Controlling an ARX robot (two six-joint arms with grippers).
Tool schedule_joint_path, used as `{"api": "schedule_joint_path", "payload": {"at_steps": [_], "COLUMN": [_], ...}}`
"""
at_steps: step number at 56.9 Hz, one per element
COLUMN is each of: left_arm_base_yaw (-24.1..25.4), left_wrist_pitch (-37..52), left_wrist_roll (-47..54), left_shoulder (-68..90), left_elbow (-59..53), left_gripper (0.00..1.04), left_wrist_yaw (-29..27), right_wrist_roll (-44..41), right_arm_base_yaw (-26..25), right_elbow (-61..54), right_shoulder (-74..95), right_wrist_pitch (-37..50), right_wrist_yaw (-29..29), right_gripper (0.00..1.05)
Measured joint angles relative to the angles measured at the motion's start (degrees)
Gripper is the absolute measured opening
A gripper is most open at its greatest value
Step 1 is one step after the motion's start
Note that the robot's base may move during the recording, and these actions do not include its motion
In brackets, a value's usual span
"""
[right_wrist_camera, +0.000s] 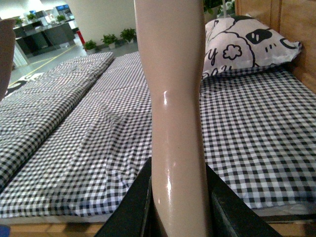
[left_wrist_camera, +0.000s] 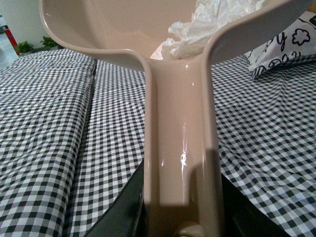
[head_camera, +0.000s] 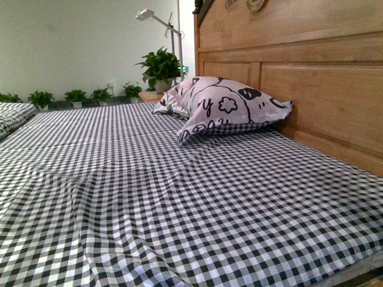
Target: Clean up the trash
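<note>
In the left wrist view my left gripper [left_wrist_camera: 180,217] is shut on the handle of the beige dustpan [left_wrist_camera: 177,133]. The trash [left_wrist_camera: 207,24], a crumpled white paper wad, lies inside the pan's scoop, held above the checked bed. In the right wrist view my right gripper [right_wrist_camera: 177,207] is shut on the beige handle of the brush [right_wrist_camera: 175,89], which rises out of the frame so its bristles are hidden. Neither arm shows in the front view.
A black-and-white checked sheet [head_camera: 149,191] covers the bed. A patterned pillow [head_camera: 224,107] leans by the wooden headboard [head_camera: 311,78] at the right. Potted plants [head_camera: 158,66] and a lamp [head_camera: 161,24] stand beyond the far edge. A folded checked quilt [right_wrist_camera: 44,103] lies along the foot of the bed.
</note>
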Motion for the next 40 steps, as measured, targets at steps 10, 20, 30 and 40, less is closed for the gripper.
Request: {"api": "schedule_joint_path", "payload": {"at_steps": [10,20,30,40], "left_arm_base_yaw": [-2.0,-3.5,-3.9,-3.9], "left_wrist_pitch": [-2.5,-4.1,-4.2,-4.2], "left_wrist_roll": [-0.2,-0.5,-0.7,-0.7], "left_shoulder": [-3.4,-5.4,-5.6,-5.6], "left_elbow": [-0.2,-0.5,-0.5,-0.5], "left_gripper": [0.26,0.26,0.26,0.26], "left_wrist_yaw": [-0.8,-1.8,-2.1,-2.1], "right_wrist_roll": [2.9,3.5,3.5,3.5], "right_arm_base_yaw": [8.7,10.4,10.3,10.3], "right_elbow": [-0.3,-1.2,-1.5,-1.5], "right_shoulder": [-0.9,-1.3,-1.5,-1.6], "right_wrist_pitch": [0.1,-1.0,-1.2,-1.2], "right_wrist_yaw": [10.2,15.5,16.8,16.7], "right_gripper": [0.20,0.20,0.20,0.20]}}
